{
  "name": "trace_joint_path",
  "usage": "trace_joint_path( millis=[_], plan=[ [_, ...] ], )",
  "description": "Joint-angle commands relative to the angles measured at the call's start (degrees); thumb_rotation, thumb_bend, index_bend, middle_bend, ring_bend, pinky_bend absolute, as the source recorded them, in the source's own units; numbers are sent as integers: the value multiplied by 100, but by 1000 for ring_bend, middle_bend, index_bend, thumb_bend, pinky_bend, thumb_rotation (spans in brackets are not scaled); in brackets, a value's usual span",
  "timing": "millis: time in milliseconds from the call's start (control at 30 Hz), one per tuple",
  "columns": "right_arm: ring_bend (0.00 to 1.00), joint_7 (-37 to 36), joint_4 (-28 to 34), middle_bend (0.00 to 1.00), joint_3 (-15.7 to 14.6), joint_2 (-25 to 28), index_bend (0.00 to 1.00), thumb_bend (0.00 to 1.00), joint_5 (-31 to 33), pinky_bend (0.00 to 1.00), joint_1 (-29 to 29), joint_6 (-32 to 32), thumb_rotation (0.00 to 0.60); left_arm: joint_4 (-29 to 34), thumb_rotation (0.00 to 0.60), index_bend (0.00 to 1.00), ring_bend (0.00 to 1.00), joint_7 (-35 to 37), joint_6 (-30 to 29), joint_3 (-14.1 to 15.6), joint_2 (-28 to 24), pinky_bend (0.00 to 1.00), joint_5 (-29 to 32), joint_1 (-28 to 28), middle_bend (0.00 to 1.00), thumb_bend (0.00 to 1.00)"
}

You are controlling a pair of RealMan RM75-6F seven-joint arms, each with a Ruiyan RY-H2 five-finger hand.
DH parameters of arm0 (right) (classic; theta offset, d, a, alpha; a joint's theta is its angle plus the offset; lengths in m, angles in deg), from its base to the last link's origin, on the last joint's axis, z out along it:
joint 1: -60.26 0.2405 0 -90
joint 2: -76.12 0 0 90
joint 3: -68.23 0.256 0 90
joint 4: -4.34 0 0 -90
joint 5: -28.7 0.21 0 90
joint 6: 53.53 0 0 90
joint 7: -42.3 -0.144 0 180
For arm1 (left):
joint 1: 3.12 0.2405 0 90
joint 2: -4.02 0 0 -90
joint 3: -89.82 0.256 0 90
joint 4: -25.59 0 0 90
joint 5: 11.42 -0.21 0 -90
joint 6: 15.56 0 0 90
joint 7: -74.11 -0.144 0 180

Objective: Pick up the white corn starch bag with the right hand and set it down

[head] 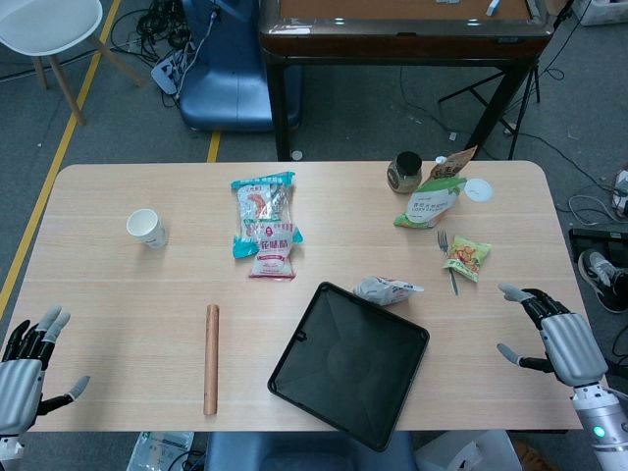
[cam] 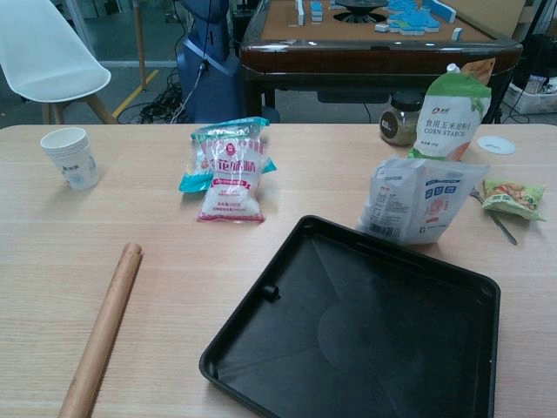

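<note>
The white corn starch bag with a green top stands at the back right of the table, leaning by a dark-lidded jar. The chest view shows the same bag upright with "CORN STARCH" printed on it. My right hand hovers at the table's right edge, fingers spread and holding nothing, well in front of and to the right of the bag. At the front left corner my left hand is likewise spread and holds nothing. Neither hand shows in the chest view.
A black tray overhangs the front edge, with a small white packet behind it. A fork, a green snack packet and a white lid lie near the bag. Further left are stacked pink and teal bags, a rolling pin and a paper cup.
</note>
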Motion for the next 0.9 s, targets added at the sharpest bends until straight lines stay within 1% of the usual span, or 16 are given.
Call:
trace_joint_path(
  millis=[33, 167, 267, 367, 533, 600, 667, 767, 900],
  plan=[
    [197, 2, 8, 294, -4, -6, 168, 188, -25, 348, 25, 43, 600, 0, 600, 65, 109, -10, 20, 1, 5, 11, 3, -8, 48, 193],
    [197, -18, 32, 294, 25, 16, 168, 187, 36, 348, 87, 183, 600, -9, 600, 65, 109, 4, 15, 4, 8, 11, 2, 1, 48, 194],
    [197, -57, 47, 294, 121, 56, 168, 181, 189, 348, 180, 352, 600, -31, 600, 65, 109, 34, -13, 7, 7, 11, 6, 23, 48, 194],
    [197, -40, 48, 294, 220, 93, 168, 159, 391, 348, 347, 685, 600, -46, 600, 65, 109, 65, -37, 10, 3, 11, -2, 38, 48, 194],
    [191, 217, 8, 273, 404, 9, 168, 86, 815, 348, 818, 1572, 600, -58, 600, 65, 109, 87, -43, 23, 15, 11, -26, 47, 48, 193],
    [174, 296, -88, 243, 475, -102, 168, 37, 975, 348, 1047, 1969, 600, -63, 600, 65, 109, 95, -59, 22, 18, 11, -27, 57, 48, 193],
    [154, 364, -231, 219, 542, -250, 168, 10, 1094, 334, 1238, 2257, 600, -68, 600, 65, 109, 100, -72, 21, 14, 11, -17, 70, 48, 194],
    [126, 512, -523, 187, 634, -532, 157, 0, 1251, 301, 1528, 2653, 600, -73, 600, 65, 109, 105, -98, 22, 5, 11, -7, 94, 48, 194],
    [119, 585, -935, 178, 752, -964, 137, 0, 1374, 295, 1869, 3012, 600, -66, 600, 65, 109, 88, -108, 22, -4, 11, 19, 117, 48, 194]
  ],
)
